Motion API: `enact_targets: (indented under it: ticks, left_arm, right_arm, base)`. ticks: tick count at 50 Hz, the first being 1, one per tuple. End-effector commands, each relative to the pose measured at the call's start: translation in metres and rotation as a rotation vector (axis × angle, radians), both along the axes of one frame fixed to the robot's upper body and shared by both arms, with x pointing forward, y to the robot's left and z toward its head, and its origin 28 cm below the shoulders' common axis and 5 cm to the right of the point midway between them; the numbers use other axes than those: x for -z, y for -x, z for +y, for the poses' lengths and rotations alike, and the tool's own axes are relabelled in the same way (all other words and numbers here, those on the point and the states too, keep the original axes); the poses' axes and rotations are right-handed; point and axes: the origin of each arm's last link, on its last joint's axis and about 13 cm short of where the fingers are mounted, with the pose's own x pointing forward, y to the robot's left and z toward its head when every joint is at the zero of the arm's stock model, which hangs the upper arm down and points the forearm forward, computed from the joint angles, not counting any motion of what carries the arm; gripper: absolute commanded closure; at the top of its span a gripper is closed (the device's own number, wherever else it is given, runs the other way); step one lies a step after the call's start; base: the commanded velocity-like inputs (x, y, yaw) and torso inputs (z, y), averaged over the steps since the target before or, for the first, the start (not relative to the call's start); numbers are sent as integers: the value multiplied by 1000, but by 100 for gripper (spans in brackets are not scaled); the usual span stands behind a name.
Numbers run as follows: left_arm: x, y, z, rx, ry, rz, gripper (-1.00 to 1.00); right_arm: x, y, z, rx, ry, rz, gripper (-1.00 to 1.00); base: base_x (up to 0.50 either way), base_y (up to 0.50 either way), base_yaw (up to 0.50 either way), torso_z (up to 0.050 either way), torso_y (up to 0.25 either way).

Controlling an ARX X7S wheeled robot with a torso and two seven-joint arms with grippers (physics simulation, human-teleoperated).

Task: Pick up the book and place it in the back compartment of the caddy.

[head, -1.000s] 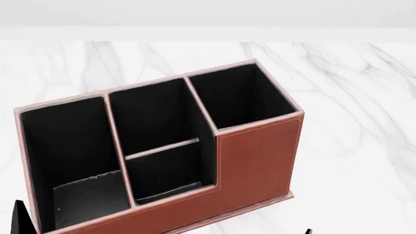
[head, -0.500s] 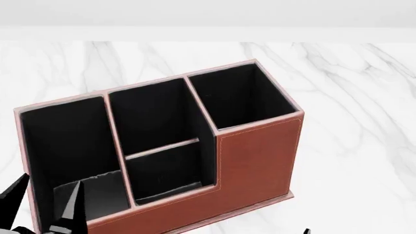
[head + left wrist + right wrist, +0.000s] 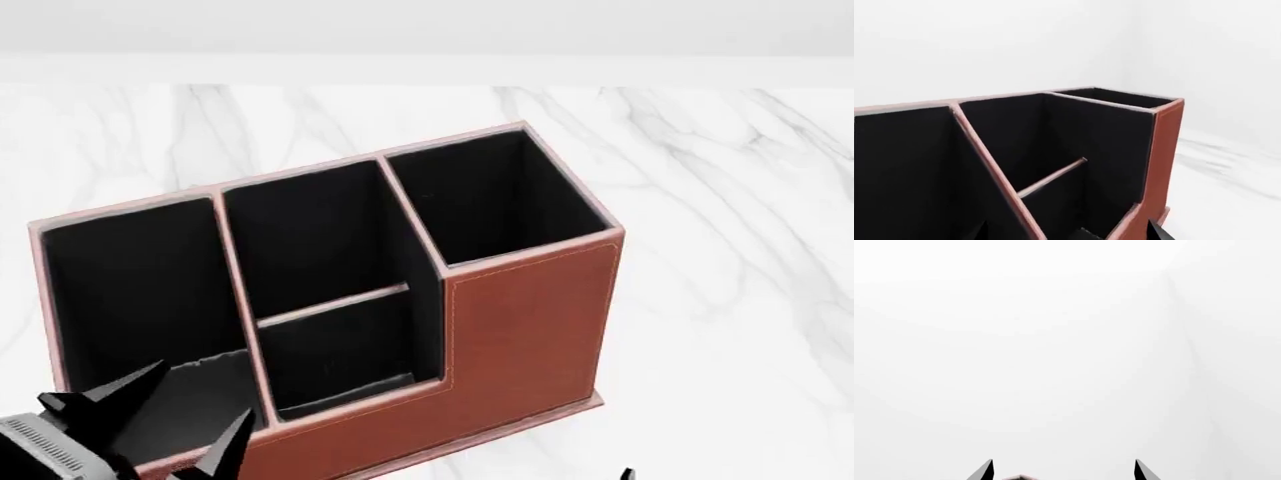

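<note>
The reddish-brown caddy point(image 3: 527, 320) fills the middle of the head view, its taller end cell to the right. The back compartment point(image 3: 350, 350) is the larger, taller-walled half of the split middle section, and looks dark inside. My left gripper point(image 3: 196, 397) is open at the caddy's near left corner, over the long end cell. In the left wrist view the caddy point(image 3: 1164, 145) is close, with the left gripper point(image 3: 1067, 234) spread wide. My right gripper point(image 3: 1063, 471) is open against white wall; only a tip point(image 3: 625, 473) shows in the head view. The book is out of view.
The caddy stands on a white marble table point(image 3: 721, 250) that stretches to the right and behind it. A plain white wall point(image 3: 427, 30) runs along the table's far edge. A sliver of the caddy's rim point(image 3: 1021, 478) shows between the right fingertips.
My left gripper has come up into the head view from the lower left and moved right, now over the caddy's near left corner. The caddy has not moved.
</note>
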Motion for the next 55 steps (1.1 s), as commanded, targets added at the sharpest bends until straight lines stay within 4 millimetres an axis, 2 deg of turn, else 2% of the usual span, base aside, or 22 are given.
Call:
enact_targets:
  ticks: [1,5,7,18,25,55]
  left_arm:
    - [2,-5,2,131,-8,62,-100]
    - [2,-6,2,150,-20,70,-100]
    - [2,-3,0,232,-37,82,-100]
    - [3,3,-6,403,-42,130,-100]
    - [4,7,-10,451,-70,134,-100]
    - [9,2,-38,590,-123,150,-100]
  right_arm:
    - [1,-1,1,-2,3,3,-100]
    - [1,-1,1,-2,3,3,-100]
    - [1,-1,1,-1,4,4,-100]
    - [2,-2,1,-4,7,9,-100]
    - [3,-2,2,-5,9,12,-100]
    - [4,-5,2,-5,14,18,-100]
  base:
    - [0,0,0,0,0]
    - [0,0,0,0,0]
    - [0,0,0,0,0]
    - [0,0,0,0,0]
    - [0,0,0,0,0]
    - [0,0,0,0,0]
